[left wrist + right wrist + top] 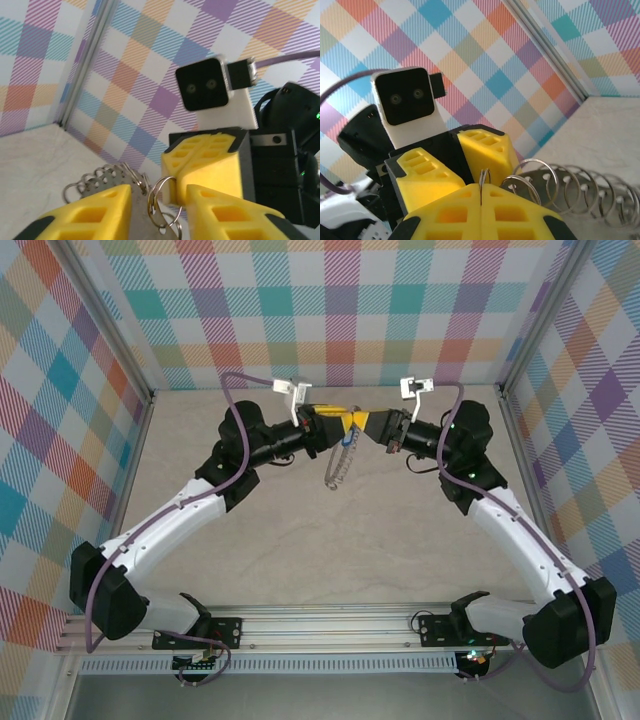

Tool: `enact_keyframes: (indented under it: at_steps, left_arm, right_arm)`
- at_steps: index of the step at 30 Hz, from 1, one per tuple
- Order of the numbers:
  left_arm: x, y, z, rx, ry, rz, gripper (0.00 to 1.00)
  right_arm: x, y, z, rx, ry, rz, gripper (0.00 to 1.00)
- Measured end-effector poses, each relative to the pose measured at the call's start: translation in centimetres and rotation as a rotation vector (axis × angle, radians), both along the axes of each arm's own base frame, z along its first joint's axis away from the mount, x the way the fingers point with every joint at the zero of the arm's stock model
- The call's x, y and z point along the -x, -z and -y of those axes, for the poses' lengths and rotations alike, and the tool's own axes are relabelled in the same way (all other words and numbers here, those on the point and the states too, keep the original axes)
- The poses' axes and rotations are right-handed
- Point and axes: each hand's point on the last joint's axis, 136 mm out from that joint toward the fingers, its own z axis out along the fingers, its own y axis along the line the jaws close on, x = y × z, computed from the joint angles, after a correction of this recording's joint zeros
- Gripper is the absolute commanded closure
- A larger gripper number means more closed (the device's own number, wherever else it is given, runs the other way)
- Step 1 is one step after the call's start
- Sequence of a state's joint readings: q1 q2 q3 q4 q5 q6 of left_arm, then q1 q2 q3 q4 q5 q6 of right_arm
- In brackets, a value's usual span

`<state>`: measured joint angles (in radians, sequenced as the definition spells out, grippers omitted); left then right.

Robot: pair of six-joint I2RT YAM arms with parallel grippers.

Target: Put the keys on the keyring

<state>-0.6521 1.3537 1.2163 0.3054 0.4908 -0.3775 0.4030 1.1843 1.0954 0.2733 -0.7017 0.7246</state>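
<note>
Both grippers meet in mid-air over the back of the table. My right gripper [481, 189] [372, 426] is shut on one small wire loop [484, 176] at the edge of the keyring [580, 186]. The keyring is a grey metal band fringed with loops, and it hangs down from the fingertips [338, 468]. My left gripper [159, 190] [338, 420] faces the right one with its jaws apart. The keyring's band [107, 181] lies against its left finger, and a split ring [161, 192] stands in the gap. A small blue piece [347, 440], apparently the keys' tag, hangs just below the fingertips.
Plaid walls close in the beige table [300, 540] at the back and on both sides, with metal posts at the far corners. The right wrist's camera block [205, 85] stands off above the right fingers.
</note>
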Motion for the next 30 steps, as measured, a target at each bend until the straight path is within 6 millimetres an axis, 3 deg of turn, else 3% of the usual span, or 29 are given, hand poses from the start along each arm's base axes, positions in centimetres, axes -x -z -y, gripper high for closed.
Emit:
enact_keyframes:
  at_steps: [7, 15, 25, 30]
  left_arm:
    - [-0.1, 0.1, -2.1, -0.094, -0.052, 0.035, 0.54]
    - [-1.1, -0.7, -3.7, -0.187, -0.058, 0.094, 0.53]
    - [-1.7, 2.5, -1.5, -0.295, 0.152, 0.047, 0.63]
    - [-1.1, 4.2, -1.2, -0.333, 0.219, 0.011, 0.63]
  right_arm:
    - [0.6, 1.1, 0.2, 0.18, -0.035, 0.066, 1.0]
    - [0.7, 3.6, 0.3, 0.382, -0.091, 0.139, 1.0]
    - [-0.2, 7.5, 0.0, 0.514, -0.158, 0.154, 1.0]
    - [-0.5, 8.0, -0.1, 0.526, -0.169, 0.154, 1.0]
